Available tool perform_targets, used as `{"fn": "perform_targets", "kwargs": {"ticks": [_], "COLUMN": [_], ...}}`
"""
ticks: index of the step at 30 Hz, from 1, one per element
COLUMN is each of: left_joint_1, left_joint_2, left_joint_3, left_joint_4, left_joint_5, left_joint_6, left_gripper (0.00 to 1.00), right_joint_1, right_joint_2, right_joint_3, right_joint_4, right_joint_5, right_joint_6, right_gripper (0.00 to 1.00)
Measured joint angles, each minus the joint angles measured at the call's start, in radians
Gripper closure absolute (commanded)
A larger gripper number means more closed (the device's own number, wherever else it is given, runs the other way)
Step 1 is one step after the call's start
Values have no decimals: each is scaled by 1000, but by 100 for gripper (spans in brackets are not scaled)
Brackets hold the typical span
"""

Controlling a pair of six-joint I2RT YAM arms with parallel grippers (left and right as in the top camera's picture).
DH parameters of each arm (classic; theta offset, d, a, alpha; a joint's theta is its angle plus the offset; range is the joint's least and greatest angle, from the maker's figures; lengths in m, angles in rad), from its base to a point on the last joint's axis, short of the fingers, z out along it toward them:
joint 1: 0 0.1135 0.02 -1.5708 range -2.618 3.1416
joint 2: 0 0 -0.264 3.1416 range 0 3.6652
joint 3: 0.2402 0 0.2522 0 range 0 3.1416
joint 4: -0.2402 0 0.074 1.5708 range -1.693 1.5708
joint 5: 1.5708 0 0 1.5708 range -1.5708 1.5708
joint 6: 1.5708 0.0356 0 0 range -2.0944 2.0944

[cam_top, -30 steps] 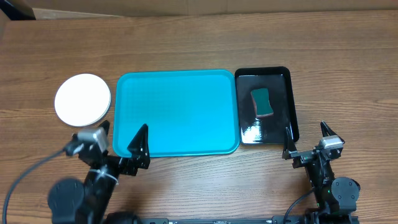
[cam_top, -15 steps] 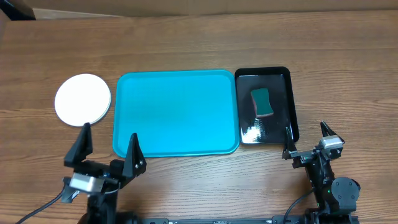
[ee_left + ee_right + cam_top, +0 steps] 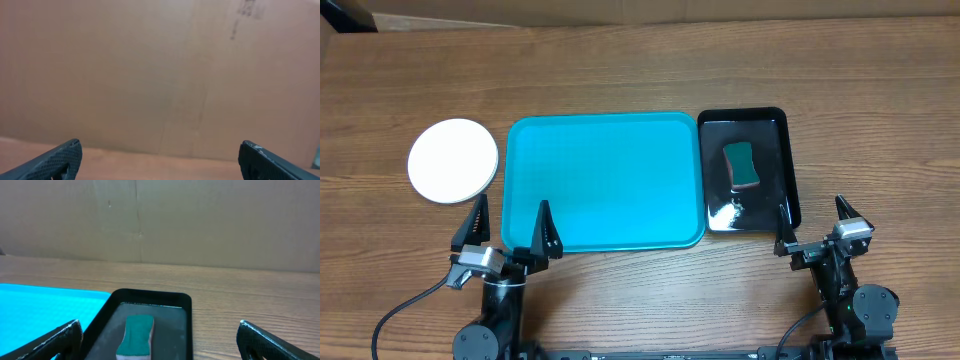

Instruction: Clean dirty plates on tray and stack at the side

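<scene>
While overhead shows white plate (image 3: pixel 453 174) beside tray (image 3: pixel 604 180), left wrist shows cardboard (image 3: pixel 150 75).

both arms low in frame: left end effector (image 3: pixel 510 225) bottom left, right end effector (image 3: pixel 812 220) bottom right, jaws wide, empty.

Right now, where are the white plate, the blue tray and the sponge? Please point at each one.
white plate (image 3: pixel 453 160): overhead view, middle of its top face.
blue tray (image 3: pixel 605 180): overhead view, bare floor near its middle.
sponge (image 3: pixel 742 164): overhead view, middle of its green top.
</scene>
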Motion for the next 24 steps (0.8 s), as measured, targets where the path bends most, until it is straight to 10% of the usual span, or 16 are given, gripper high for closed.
{"fn": "perform_targets", "kwargs": {"ticks": [11,24], "left_joint_1": [0,-27], "left_joint_2": [-2,-1], "left_joint_3": [-17,-17], "left_joint_4": [-392,-402], "left_joint_5": [-86,-112], "left_joint_6": [2,133], "left_gripper": [0,0], "right_joint_1": [0,0], "right_joint_2": [0,0], "right_joint_3": [0,0], "right_joint_4": [0,0], "right_joint_5": [0,0], "right_joint_6": [0,-1], "right_gripper": [0,0]}}
